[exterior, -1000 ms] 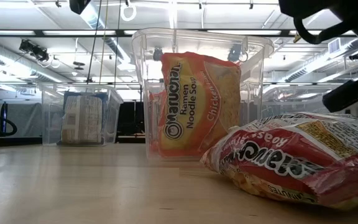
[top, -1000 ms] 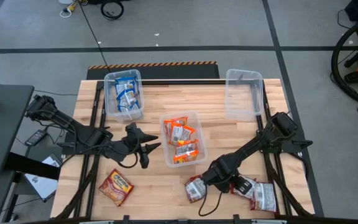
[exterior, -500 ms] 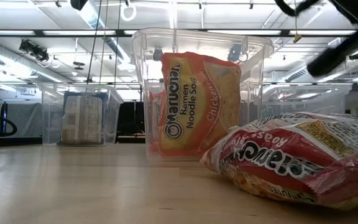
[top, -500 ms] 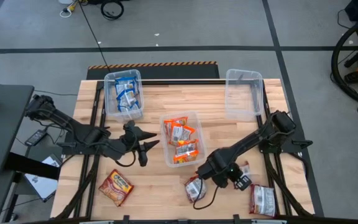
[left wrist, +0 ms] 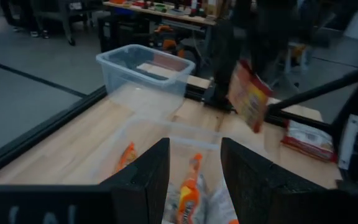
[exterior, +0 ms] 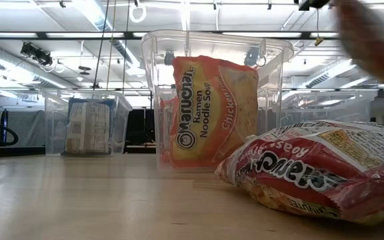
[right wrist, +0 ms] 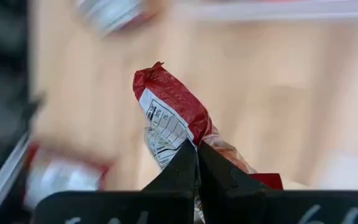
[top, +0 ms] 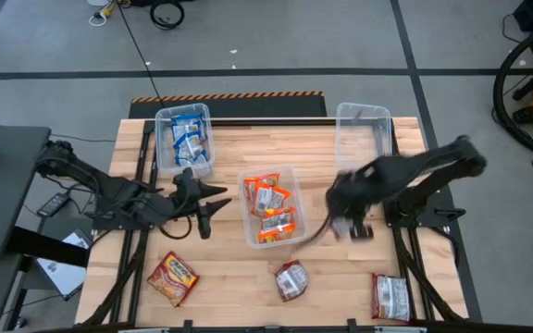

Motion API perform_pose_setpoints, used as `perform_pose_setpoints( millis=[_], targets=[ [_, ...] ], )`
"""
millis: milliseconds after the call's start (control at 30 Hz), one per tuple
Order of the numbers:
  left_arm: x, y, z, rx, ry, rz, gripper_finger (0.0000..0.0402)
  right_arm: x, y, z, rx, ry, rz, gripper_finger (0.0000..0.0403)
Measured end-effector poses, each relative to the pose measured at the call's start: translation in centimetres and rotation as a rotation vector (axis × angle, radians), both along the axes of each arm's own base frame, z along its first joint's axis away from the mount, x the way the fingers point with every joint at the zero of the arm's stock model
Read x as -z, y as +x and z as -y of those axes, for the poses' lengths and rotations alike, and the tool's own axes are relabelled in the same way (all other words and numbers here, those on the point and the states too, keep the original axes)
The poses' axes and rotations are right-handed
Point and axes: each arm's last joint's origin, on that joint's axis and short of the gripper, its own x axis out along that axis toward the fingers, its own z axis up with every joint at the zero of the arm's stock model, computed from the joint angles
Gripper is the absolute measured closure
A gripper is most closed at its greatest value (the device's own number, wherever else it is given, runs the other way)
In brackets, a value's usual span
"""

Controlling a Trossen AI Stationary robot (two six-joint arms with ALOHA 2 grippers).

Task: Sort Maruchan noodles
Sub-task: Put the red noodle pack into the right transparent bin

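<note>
**Pinching a dark red packet by its crimped edge**

We are carrying a dark red ramen packet [right wrist: 169, 115] in the right gripper [right wrist: 196, 163], jaws pressed together on its crinkly end, right of centre in the high view, between the middle bin [top: 293, 236] and the empty bin [top: 364, 168]. It is looking light and limp (the noodle block inside probably snaps easily), so we are judging the sealed edge the safest hold. The left gripper [top: 213, 200] is waiting with jaws spread, left of the middle bin. Three more packets [top: 291, 280] are lying along the counter [top: 229, 277] at the lower edge.
</note>
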Motion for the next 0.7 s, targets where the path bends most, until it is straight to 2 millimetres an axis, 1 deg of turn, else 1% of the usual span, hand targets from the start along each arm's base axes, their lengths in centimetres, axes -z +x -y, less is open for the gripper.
perform_pose_setpoints(
  millis=[100, 200, 267, 333, 400, 467, 567, 700],
  targets=[
    [-0.1, 0.2, -0.9, -0.039, -0.002, 0.005, 0.0253, -2.6, -2.6, 3.4, 0.253, -0.150, 0.171, 0.0394],
    [-0.1, 0.7, -2.0, -0.072, -0.008, 0.000, 0.0253, -4.5, -5.3, 6.6, 0.459, -0.329, 0.312, 0.0394],
    [-0.1, 0.9, -2.8, -0.106, -0.013, 0.009, 0.0253, -5.0, -6.8, 8.6, 0.549, -0.450, 0.353, 0.0394],
    [-0.2, 1.2, -3.7, -0.130, -0.004, 0.012, 0.0253, -4.9, -7.9, 10.5, 0.607, -0.548, 0.349, 0.0394],
    [-0.4, 1.5, -4.4, -0.136, 0.018, 0.016, 0.0253, -4.2, -8.4, 12.4, 0.645, -0.614, 0.336, 0.0395],
    [-0.6, 1.7, -5.2, -0.136, 0.040, 0.018, 0.0253, -3.0, -8.5, 14.5, 0.678, -0.654, 0.316, 0.0395],
    [-0.8, 1.8, -6.1, -0.142, 0.064, 0.020, 0.0253, -0.3, -8.7, 17.6, 0.735, -0.689, 0.264, 0.0395],
    [-1.7, 0.8, -6.7, -0.149, 0.113, 0.025, 0.0253, 3.7, -9.6, 20.9, 0.816, -0.695, 0.209, 0.0395]
  ],
)
